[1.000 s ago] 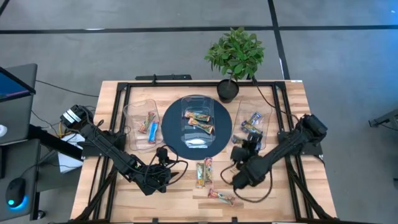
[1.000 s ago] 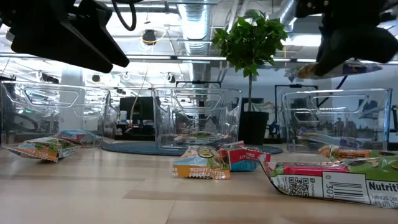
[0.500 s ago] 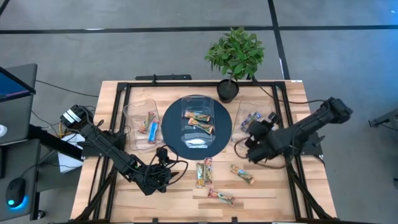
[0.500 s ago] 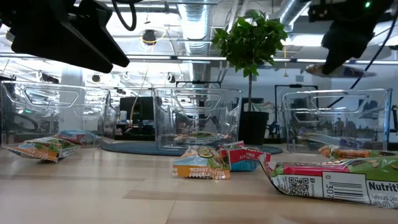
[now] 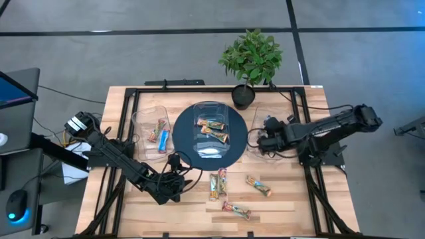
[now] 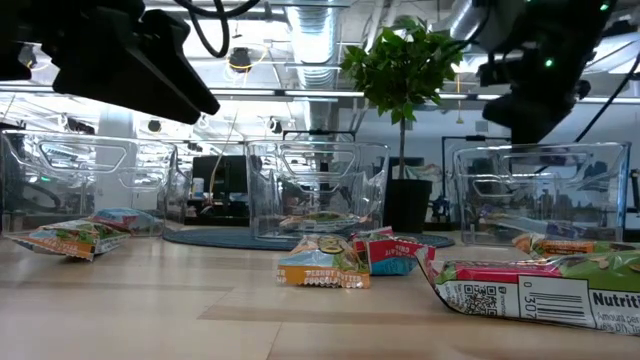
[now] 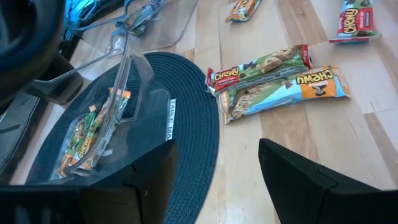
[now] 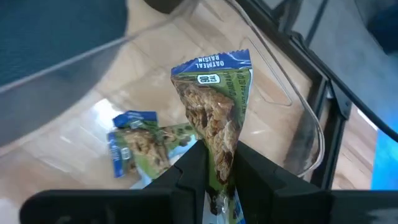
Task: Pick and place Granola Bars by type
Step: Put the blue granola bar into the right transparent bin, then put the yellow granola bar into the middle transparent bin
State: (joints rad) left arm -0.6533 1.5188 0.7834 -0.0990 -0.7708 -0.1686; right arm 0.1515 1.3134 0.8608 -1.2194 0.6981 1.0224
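- The right gripper [image 8: 214, 165] was clamped on a blue oatmeal raisin granola bar [image 8: 216, 109], above the right clear tub [image 5: 267, 135].
- The left gripper [image 7: 214, 168] hung open near the two Chewy bars [image 7: 280, 79] on the table [image 5: 292, 206].

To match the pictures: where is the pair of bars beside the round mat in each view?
High view: pair of bars, low centre, just below the mat.
Low view: centre, before the mat.
Left wrist view: upper right, beside the mat.
Right wrist view: not in it.
Shared landmark: the mat.
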